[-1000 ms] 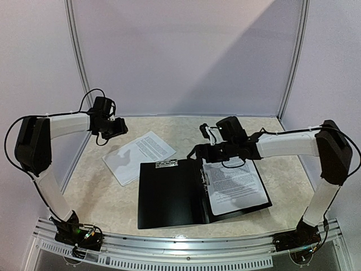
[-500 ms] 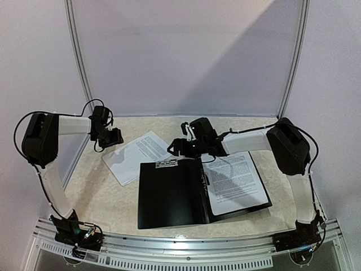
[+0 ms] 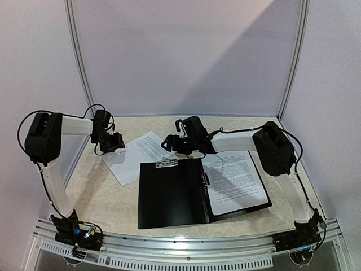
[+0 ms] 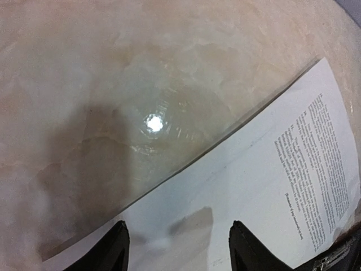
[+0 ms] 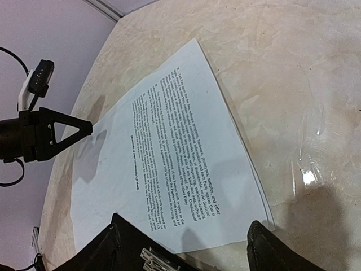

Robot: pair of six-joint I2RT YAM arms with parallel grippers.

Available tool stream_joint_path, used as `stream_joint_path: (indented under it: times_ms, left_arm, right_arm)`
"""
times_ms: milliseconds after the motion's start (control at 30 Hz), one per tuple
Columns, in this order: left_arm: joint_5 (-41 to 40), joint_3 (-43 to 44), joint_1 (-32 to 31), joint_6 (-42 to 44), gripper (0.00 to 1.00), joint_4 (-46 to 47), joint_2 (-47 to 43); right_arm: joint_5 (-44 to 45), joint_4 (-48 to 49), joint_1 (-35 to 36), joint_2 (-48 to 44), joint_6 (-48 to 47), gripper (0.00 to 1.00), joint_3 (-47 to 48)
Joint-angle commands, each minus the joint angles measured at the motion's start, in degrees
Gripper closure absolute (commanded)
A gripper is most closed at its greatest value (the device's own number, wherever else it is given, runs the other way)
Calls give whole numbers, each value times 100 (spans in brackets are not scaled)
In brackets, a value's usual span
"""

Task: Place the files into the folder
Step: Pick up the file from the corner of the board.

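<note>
left jaws and right jaws gape empty at opposite ends of the loose files (image 3: 138,156) on the counter (image 3: 101,193); best to pinch both edges evenly and lift flat toward the folder (image 3: 169,195).

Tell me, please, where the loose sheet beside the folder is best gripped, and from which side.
The loose sheet lies flat on the table, so only an edge offers a hold. Its end nearest the folder is crowded, so probably take the far-left long edge, coming from the left; the left end effector, jaws open, hangs right over that edge.
</note>
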Motion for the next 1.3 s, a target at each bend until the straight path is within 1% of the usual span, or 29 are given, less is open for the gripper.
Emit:
stream_joint_path:
  times_ms: [0, 200, 433, 733, 1000, 1100, 1267]
  left_arm:
    - [128, 132, 62, -69, 39, -171, 156]
    - [200, 148, 80, -90, 39, -172, 175]
    - [294, 151, 103, -125, 40, -153, 202]
    - [330, 151, 121, -147, 40, -163, 202]
    - [374, 151, 130, -163, 42, -198, 283]
    - [382, 146, 130, -165, 44, -197, 311]
    - [440, 134, 138, -187, 45, -184, 334]
  right_arm:
    - [207, -134, -33, 218, -142, 24, 122]
    - [-31, -25, -107, 390, 54, 24, 125]
    - [-7, 34, -123, 494, 9, 23, 139]
    - [392, 41, -124, 413, -171, 23, 113]
    - [556, 419, -121, 229, -280, 22, -29]
    - [684, 623, -123, 80, -345, 22, -216]
    - [589, 432, -186, 118, -277, 22, -68]
